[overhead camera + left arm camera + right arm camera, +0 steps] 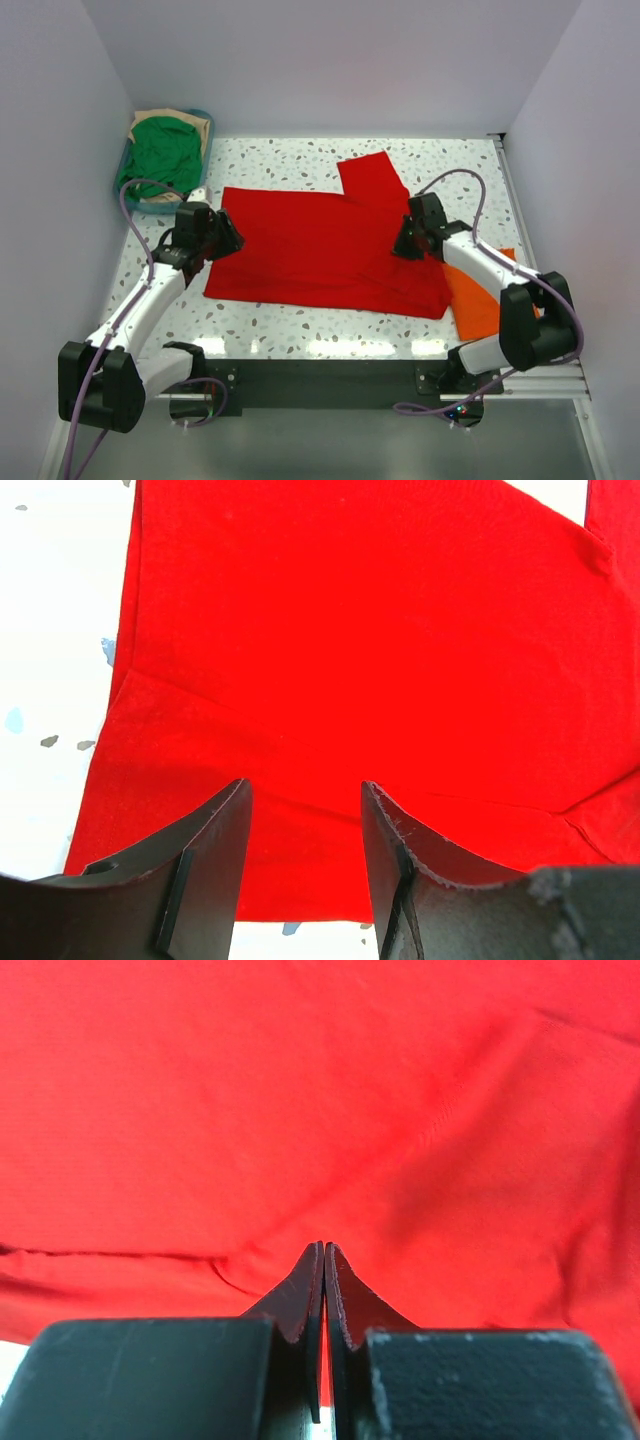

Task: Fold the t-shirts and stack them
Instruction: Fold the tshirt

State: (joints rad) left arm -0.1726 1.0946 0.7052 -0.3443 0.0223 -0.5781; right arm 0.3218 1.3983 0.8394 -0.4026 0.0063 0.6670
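Note:
The red t-shirt (320,245) lies spread flat on the table, one sleeve pointing to the back. It fills the left wrist view (380,630) and the right wrist view (300,1090). My left gripper (232,240) is open over the shirt's left edge, jaws apart with only cloth below them (305,790). My right gripper (400,248) is at the shirt's right side, shut with the fingertips together over the cloth (324,1248); no fold shows between them. The orange t-shirt (480,300) lies partly under the red one at the right. The green t-shirt (165,150) and the tan t-shirt (185,122) sit in the basket.
A teal basket (128,183) stands at the back left corner, close to my left arm. Speckled white table (300,330) shows in front of and behind the red shirt. White walls close in the left, back and right sides.

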